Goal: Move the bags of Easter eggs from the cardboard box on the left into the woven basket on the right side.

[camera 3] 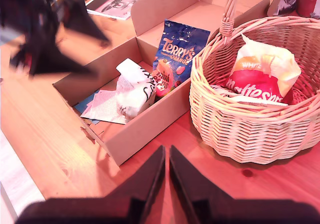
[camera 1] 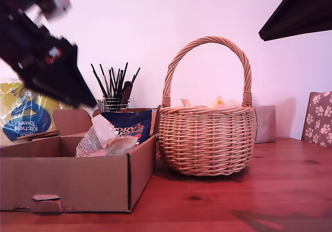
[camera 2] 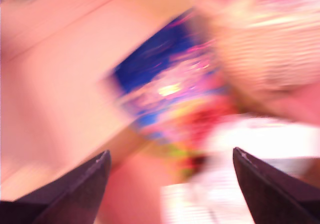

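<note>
Cardboard walls of the cardboard box (camera 1: 67, 182) fill the lower left of the exterior view, and both bags left to move sit inside it: the dark blue Terry's bag (camera 3: 176, 56) leaning upright against the wall nearest the woven basket (camera 1: 206, 138), and the crinkly whitish bag (camera 3: 134, 86) lying just beside it, the two touching or nearly so. The basket, at the centre of the exterior view, already holds a red and cream bag (camera 3: 260, 76). My first gripper (camera 2: 170, 166) has its jaws spread wide and empty, with the blue bag between and beyond them; that view is heavily smeared, so I cannot tell how close the tips are. Its arm (camera 1: 39, 50) hangs in the upper left of the exterior view, above the box. My second gripper (camera 3: 167, 176) has its jaws pressed together on nothing, over bare table in front of box and basket. As I judge it, the risks are a jaw catching the box wall, pinching both bags at once, or the slick pouch slipping, and later the tall handle (camera 1: 207, 68) snagging the bag.
</note>
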Controlling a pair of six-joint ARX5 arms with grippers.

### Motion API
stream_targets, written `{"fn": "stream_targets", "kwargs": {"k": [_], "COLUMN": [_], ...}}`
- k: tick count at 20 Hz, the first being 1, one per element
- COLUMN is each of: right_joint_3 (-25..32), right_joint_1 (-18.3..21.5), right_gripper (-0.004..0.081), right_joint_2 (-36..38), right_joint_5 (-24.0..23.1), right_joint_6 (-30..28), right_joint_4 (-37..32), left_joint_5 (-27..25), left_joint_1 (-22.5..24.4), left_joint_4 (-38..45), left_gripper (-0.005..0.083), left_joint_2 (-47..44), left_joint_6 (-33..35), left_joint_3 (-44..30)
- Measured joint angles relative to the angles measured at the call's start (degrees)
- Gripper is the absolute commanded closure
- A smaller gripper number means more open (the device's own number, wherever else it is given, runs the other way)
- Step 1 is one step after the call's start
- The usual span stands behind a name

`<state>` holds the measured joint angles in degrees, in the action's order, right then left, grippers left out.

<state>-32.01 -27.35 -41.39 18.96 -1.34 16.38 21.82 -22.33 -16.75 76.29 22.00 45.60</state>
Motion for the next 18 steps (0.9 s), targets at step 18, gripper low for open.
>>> {"fn": "stream_targets", "kwargs": {"k": [18], "right_joint_3": [0.0], "right_joint_1": [0.0], "right_gripper": [0.0771], "right_joint_2": [0.0], "right_joint_5": [0.0], "right_joint_6": [1.36], "right_joint_4": [-0.02], "left_joint_5": [-0.68], "left_joint_1": [-2.82], "left_joint_4": [17.51], "left_gripper": [0.008], "left_joint_2": [18.99], "left_joint_6": [0.02], "left_joint_3": [0.15]}}
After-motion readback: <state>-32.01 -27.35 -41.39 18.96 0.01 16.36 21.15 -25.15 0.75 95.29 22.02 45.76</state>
